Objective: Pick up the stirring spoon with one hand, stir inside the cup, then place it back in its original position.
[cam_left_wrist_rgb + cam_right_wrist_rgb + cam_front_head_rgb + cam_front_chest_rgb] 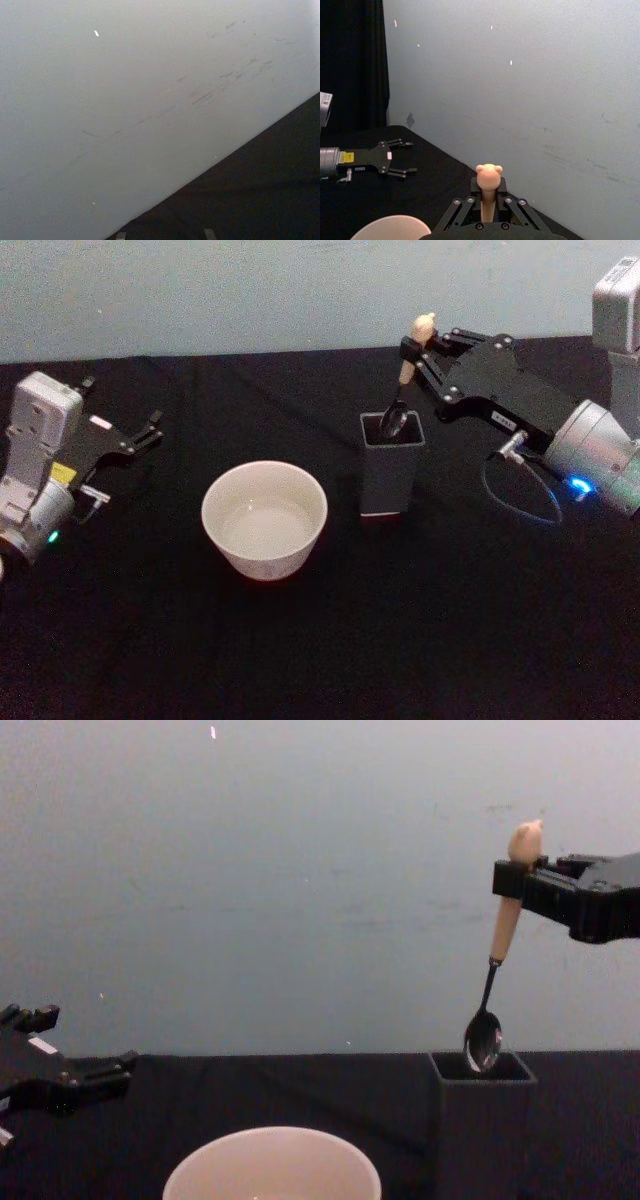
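My right gripper [410, 352] is shut on the beige handle of the stirring spoon [404, 365], just below its animal-head knob [489, 175]. The spoon [504, 925] hangs nearly upright. Its dark shiny bowl [482, 1042] sits level with the open top of the dark grey square holder [390, 480], seen from the side as a box [480, 1130]. The pale round cup [262, 558] stands on the table left of the holder, apart from it. My left gripper [150, 430] rests open and holding nothing at the far left of the table, well away from the cup.
A black cloth [450, 640] covers the table, and a pale wall [300, 870] rises right behind it. A blue-lit cable loop [520, 495] lies by my right wrist, to the right of the holder.
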`<state>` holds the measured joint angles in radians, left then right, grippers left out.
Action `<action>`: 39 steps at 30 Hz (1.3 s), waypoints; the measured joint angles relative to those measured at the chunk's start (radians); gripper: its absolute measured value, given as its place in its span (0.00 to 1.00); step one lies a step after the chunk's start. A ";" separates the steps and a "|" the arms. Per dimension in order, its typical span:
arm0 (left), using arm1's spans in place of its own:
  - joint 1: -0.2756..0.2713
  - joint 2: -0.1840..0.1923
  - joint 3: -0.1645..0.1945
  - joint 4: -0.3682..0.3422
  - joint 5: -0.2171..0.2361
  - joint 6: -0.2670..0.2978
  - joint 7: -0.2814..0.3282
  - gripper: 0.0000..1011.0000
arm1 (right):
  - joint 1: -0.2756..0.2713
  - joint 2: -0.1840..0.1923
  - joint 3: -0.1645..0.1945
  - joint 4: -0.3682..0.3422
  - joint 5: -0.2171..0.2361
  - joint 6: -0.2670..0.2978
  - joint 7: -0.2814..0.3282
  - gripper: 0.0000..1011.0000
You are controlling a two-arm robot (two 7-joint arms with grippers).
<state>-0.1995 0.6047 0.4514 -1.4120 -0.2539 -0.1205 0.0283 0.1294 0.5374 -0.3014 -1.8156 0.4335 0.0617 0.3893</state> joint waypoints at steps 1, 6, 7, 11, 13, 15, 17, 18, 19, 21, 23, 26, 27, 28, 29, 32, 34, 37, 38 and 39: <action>0.000 0.000 0.000 0.000 0.000 0.000 0.000 0.99 | 0.000 -0.001 0.000 0.001 -0.002 0.003 -0.002 0.17; 0.000 0.000 0.000 0.000 0.000 0.000 0.000 0.99 | -0.001 -0.008 -0.001 0.013 -0.010 0.015 -0.007 0.17; 0.000 0.000 0.000 0.000 0.000 0.000 0.000 0.99 | -0.001 -0.010 -0.002 0.018 -0.012 0.019 -0.008 0.17; 0.000 0.000 0.000 0.000 0.000 0.000 0.000 0.99 | -0.001 -0.017 -0.008 0.030 -0.018 0.028 -0.010 0.17; 0.000 0.000 0.000 0.000 0.000 0.000 0.000 0.99 | -0.001 -0.019 -0.010 0.035 -0.020 0.030 -0.010 0.17; 0.000 0.000 0.000 0.000 0.000 0.000 0.000 0.99 | -0.003 -0.021 -0.014 0.042 -0.023 0.033 -0.010 0.17; 0.000 0.000 0.000 0.000 0.000 0.000 0.000 0.99 | -0.005 -0.023 -0.018 0.049 -0.029 0.035 -0.010 0.17; 0.000 0.000 0.000 0.000 0.000 0.000 0.000 0.99 | -0.006 -0.024 -0.020 0.050 -0.031 0.036 -0.010 0.17; 0.000 0.000 0.000 0.000 0.000 0.000 0.000 0.99 | -0.007 -0.024 -0.021 0.053 -0.033 0.037 -0.010 0.17; 0.000 0.000 0.000 0.000 0.000 0.000 0.000 0.99 | -0.008 -0.025 -0.024 0.058 -0.036 0.040 -0.010 0.17; 0.000 0.000 0.000 0.000 0.000 0.000 0.000 0.99 | -0.011 -0.028 -0.030 0.069 -0.041 0.047 -0.009 0.17; 0.000 0.000 0.000 0.000 0.000 0.000 0.000 0.99 | -0.012 -0.030 -0.034 0.078 -0.045 0.051 -0.009 0.17; 0.000 0.000 0.000 0.000 0.000 0.000 0.000 0.99 | -0.013 -0.031 -0.037 0.082 -0.049 0.053 -0.009 0.17; 0.000 0.000 0.000 0.000 0.000 0.000 0.000 0.99 | -0.013 -0.032 -0.038 0.085 -0.050 0.054 -0.009 0.17; 0.000 0.000 0.000 0.000 0.000 0.000 0.000 0.99 | -0.013 -0.033 -0.039 0.088 -0.051 0.055 -0.009 0.17; 0.000 0.000 0.000 0.000 0.000 0.000 0.000 0.99 | -0.013 -0.039 -0.043 0.099 -0.058 0.057 -0.009 0.17; 0.000 0.000 0.000 0.000 0.000 0.000 0.000 0.99 | -0.012 -0.043 -0.045 0.107 -0.063 0.058 -0.010 0.17; 0.000 0.000 0.000 0.000 0.000 0.000 0.000 0.99 | -0.009 -0.051 -0.047 0.119 -0.069 0.058 -0.011 0.17; 0.000 0.000 0.000 0.000 0.000 0.000 0.000 0.99 | -0.009 -0.052 -0.047 0.121 -0.070 0.058 -0.011 0.17; 0.000 0.000 0.000 0.000 0.000 0.000 0.000 0.99 | -0.008 -0.055 -0.047 0.126 -0.073 0.057 -0.012 0.17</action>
<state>-0.1995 0.6047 0.4514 -1.4120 -0.2539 -0.1205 0.0283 0.1216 0.4824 -0.3487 -1.6900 0.3610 0.1186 0.3771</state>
